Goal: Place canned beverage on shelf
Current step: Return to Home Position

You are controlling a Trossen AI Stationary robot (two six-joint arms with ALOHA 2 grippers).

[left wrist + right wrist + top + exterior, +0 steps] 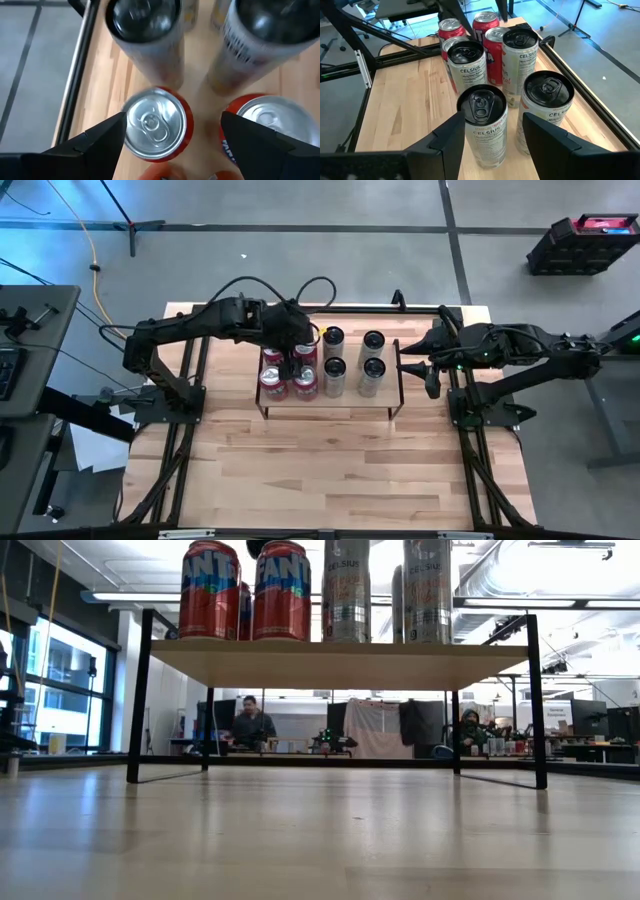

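The shelf (330, 406), a light-wood board on a black wire frame, stands on the table's far half; the low view shows it from the front (340, 662). Several red cans (288, 370) stand upright on its left part and several white Celsius cans (352, 358) on its right part. My left gripper (296, 366) is open above the red cans. In the left wrist view its fingers (107, 137) stand either side of one red can's top (156, 125). My right gripper (405, 366) is open and empty at the shelf's right end rail, facing the Celsius cans (482, 125).
Cans stand close together on the shelf, with little room between them. Bare tabletop (330, 470) lies in front of the shelf. Black rails run along the table's sides (170, 470). People sit in the room behind the table (250, 725).
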